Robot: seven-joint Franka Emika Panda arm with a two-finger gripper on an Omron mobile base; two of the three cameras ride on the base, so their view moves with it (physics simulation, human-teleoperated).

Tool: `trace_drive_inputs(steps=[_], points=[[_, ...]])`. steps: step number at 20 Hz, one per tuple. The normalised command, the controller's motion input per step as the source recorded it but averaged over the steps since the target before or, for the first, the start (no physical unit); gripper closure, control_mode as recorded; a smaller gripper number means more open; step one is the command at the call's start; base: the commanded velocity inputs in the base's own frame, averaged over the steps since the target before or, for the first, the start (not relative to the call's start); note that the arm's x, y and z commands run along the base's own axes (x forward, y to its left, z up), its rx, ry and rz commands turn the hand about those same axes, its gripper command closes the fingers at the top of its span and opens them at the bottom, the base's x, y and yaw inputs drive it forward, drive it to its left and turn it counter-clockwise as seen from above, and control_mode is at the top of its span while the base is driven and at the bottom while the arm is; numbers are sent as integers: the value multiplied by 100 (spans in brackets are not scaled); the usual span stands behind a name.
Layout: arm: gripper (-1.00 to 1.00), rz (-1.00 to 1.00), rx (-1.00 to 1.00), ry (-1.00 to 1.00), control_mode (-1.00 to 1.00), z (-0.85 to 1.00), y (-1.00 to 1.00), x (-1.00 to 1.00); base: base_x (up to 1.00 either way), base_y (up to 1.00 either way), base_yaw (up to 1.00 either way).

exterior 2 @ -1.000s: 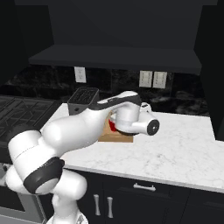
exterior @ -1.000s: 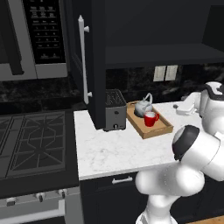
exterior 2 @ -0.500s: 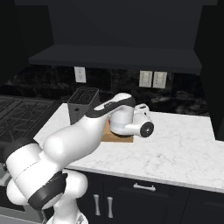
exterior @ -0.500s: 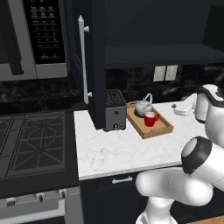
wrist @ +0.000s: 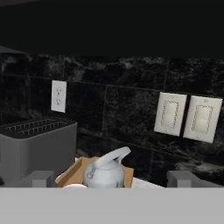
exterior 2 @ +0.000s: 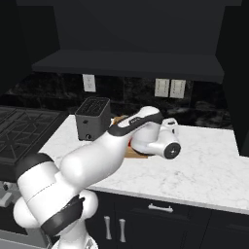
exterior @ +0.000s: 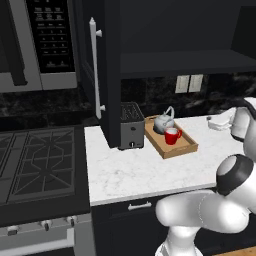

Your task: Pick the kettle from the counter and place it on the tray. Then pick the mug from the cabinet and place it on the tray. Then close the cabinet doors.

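Kettle (exterior: 163, 123) and mug (exterior: 172, 136) upright on tray (exterior: 183, 149), tray angled on counter (exterior: 130, 172), gripper (exterior: 216, 121) spread, empty.

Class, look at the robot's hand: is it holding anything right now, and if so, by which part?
Nothing is held. The hand is open and empty. The kettle and the mug both sit on the tray.

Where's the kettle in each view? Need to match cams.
Left base view: kettle right of centre, at the tray's far end, behind the mug.
Right base view: can't make it out; the arm covers the tray.
Hand view: bottom centre.
Shared landmark: toaster, beside the tray.
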Motion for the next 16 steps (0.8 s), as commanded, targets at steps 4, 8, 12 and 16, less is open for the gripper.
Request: trace_drive_inputs(steps=[4,8,12,16], points=[[-100,-2,9,-7,-100,3,-68,-16,0,0,0],[-100,0,11,-20,-100,0,-66,-54,0,0,0],[-100,0,7,-17,-100,-10,-61,-60,0,0,0],[-100,-1,0,2,-100,-13,-23,-5,0,0,0]])
